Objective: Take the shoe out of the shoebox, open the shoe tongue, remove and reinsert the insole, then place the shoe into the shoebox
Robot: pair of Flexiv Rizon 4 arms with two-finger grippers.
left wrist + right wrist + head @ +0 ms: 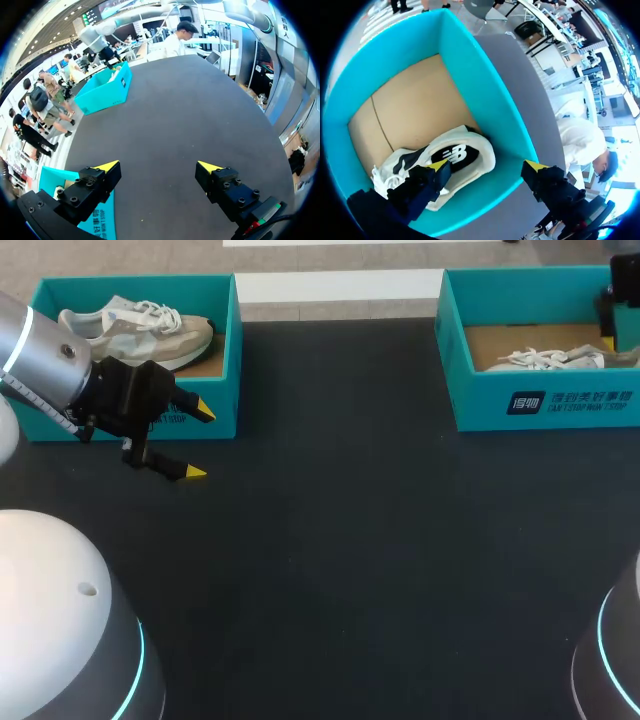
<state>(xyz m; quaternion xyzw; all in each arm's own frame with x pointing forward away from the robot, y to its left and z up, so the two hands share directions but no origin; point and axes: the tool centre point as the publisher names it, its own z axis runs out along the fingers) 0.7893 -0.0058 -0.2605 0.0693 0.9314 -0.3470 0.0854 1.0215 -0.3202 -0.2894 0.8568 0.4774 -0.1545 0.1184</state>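
Observation:
Two teal shoeboxes stand at the back of the dark table. The right shoebox (545, 405) holds a white shoe (550, 359) standing on its sole. In the right wrist view that white shoe (457, 155), with a black insole, lies in the box (470, 65) just under my right gripper (486, 165), which is open and touches nothing. The left shoebox (225, 360) holds a beige and white sneaker (140, 330). My left gripper (200, 441) hangs open in front of that box, over the table, with nothing between its fingers (107, 167).
The black table (350, 560) stretches wide between and in front of the two boxes. My right arm (622, 300) comes in over the right box's far corner. The left box's front wall (102, 222) lies close beside my left gripper's finger.

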